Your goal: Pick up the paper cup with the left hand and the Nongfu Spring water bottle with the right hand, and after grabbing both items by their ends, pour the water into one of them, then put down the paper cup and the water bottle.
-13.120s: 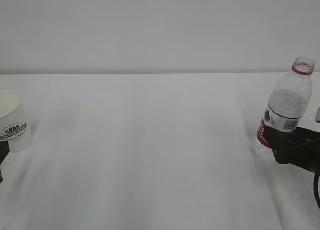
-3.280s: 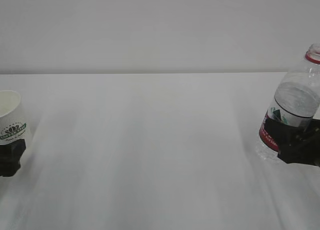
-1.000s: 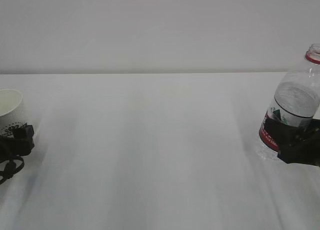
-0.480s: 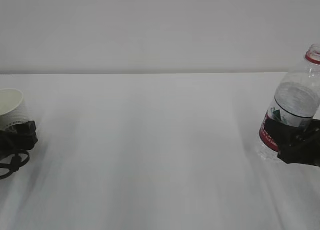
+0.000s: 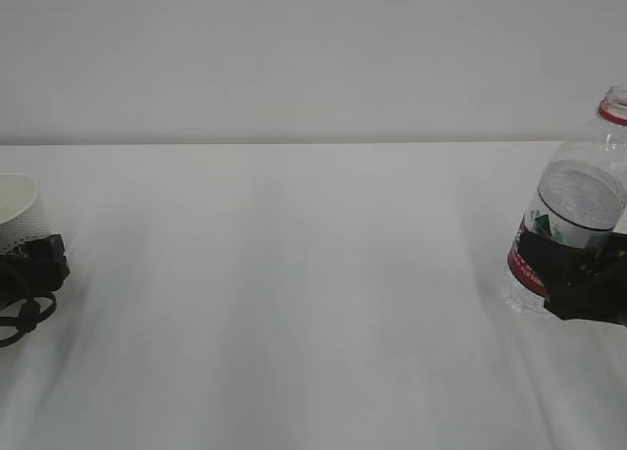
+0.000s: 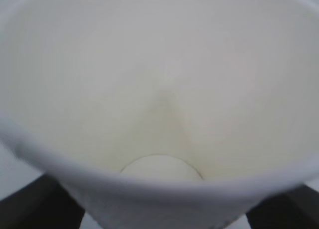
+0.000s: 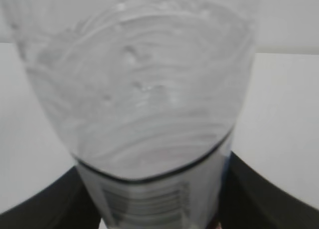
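only the left wrist view shows the paper cup (image 6: 159,89) inside, empty.

Paper cup (image 5: 18,210): white outside, faint dotted emboss on lower wall, cream-white inside in the left wrist view, plain, round pale base. Nongfu Spring water bottle (image 5: 573,210): clear ribbed plastic, red neck ring, red label low down, white band above it with a green-and-dark mark, black barcode lines on white in the right wrist view. Water (image 7: 144,99) inside: clear, colourless, greyish swirls through the ribbing. Left hand (image 5: 29,269): black, black looped cables. Right hand (image 5: 578,274): black, its fingers (image 7: 47,199) dark either side of the label. Table (image 5: 294,303): plain white, no pattern. Wall (image 5: 294,58) behind: flat pale grey.
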You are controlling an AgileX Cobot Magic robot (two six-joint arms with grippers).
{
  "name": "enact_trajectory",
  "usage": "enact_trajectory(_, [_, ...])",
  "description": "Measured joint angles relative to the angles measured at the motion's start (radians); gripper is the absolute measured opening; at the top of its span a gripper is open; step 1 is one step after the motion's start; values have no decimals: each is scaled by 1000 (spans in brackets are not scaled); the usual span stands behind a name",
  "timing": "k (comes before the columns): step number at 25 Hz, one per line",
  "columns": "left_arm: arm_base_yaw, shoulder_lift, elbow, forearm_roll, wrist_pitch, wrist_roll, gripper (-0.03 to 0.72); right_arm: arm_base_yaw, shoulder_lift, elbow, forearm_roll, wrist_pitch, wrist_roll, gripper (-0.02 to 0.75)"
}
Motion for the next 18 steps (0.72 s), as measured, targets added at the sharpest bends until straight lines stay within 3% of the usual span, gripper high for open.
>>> enact_trajectory(8, [0,0,0,-1,0,0,590,0,0,0,0,0,0,459])
enact_trajectory(18, [0,0,0,58,0,0,580,0,0,0,0,0,0,459])
